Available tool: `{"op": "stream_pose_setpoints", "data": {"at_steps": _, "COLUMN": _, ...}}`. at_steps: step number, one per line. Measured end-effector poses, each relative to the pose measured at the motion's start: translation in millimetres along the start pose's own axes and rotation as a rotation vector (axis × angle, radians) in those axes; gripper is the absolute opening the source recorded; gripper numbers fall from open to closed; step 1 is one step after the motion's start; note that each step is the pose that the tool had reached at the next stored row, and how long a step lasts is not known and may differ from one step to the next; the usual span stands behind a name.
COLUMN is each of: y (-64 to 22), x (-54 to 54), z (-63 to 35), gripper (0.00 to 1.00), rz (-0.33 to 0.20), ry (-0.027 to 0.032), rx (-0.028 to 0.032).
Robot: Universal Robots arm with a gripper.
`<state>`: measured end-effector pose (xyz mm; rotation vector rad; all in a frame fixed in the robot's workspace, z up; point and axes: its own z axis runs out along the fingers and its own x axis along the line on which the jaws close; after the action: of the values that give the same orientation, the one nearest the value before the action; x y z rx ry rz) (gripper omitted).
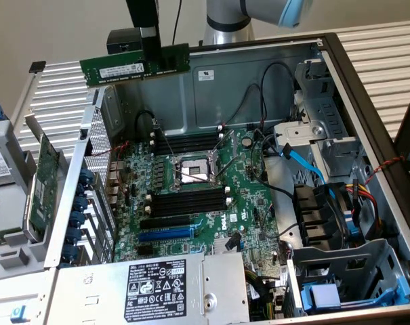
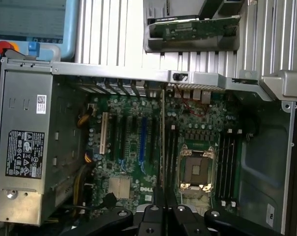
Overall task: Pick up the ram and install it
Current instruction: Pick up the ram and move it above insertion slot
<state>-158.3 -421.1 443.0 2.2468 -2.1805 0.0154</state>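
My gripper point(image 1: 150, 57) is shut on the ram point(image 1: 123, 68), a long thin green stick with a white label. It hangs level in the air above the far left rim of the open computer case point(image 1: 340, 81). In the wrist view the ram point(image 2: 162, 142) appears edge-on as a thin line running out from between the black fingers point(image 2: 150, 216). It lies over the motherboard point(image 2: 133, 147) beside the black memory slots point(image 2: 171, 157) next to the processor socket point(image 2: 195, 169). Two banks of black slots point(image 1: 188, 143) point(image 1: 188, 201) flank the socket point(image 1: 193, 170), well below the stick.
A wider green expansion card point(image 1: 45, 186) stands in a grey holder outside the case at the exterior view's left. The power supply point(image 1: 157, 288) fills the near side. Cables point(image 1: 306, 162), a fan point(image 1: 320, 220) and drive cages point(image 1: 326, 108) crowd the exterior view's right.
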Motion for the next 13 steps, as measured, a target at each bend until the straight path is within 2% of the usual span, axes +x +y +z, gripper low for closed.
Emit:
{"op": "stream_pose_setpoints", "data": {"at_steps": 7, "y": -5.8, "x": -2.4, "z": 0.7, "gripper": 0.13, "rz": 0.015, "ry": -0.0009, "rx": 0.0059}}
{"op": "stream_pose_setpoints", "data": {"at_steps": 13, "y": -12.1, "x": -9.5, "z": 3.2, "gripper": 0.13, "rz": 0.016, "ry": -0.0014, "rx": 0.0066}}
